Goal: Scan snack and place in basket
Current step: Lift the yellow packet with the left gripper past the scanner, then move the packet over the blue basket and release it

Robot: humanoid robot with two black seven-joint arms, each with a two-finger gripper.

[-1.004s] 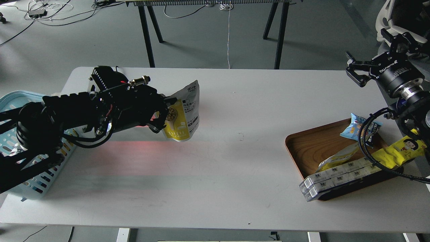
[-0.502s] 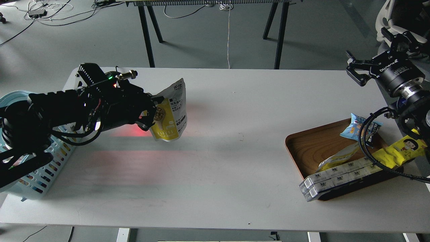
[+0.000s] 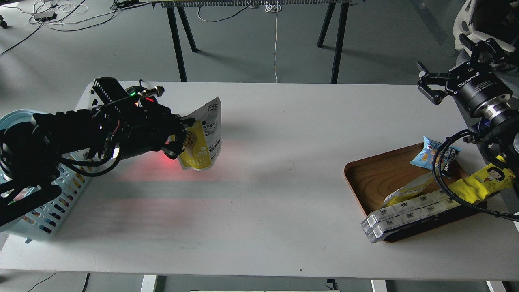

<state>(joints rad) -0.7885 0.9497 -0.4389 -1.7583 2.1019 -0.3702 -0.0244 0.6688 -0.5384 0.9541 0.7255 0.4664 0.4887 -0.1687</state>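
The snack (image 3: 202, 140) is a small pouch with a yellow lower front, a picture of nuts and a white top. My left gripper (image 3: 180, 136) is shut on its left edge and holds it upright above the white table, left of centre. The light blue basket (image 3: 40, 211) stands at the table's left edge, mostly hidden under my left arm. My right gripper (image 3: 436, 83) is open and empty, raised at the far right above the table's back corner.
A brown wooden tray (image 3: 373, 178) at the right holds a small blue packet (image 3: 429, 152), a yellow packet with a cartoon face (image 3: 486, 180) and a clear box of items (image 3: 405, 215). Red light glows on the table (image 3: 267, 202) under the pouch.
My left arm has carried the pouch leftward toward the basket over the last second, with only a slight shift in the last half second. The right arm has barely moved.
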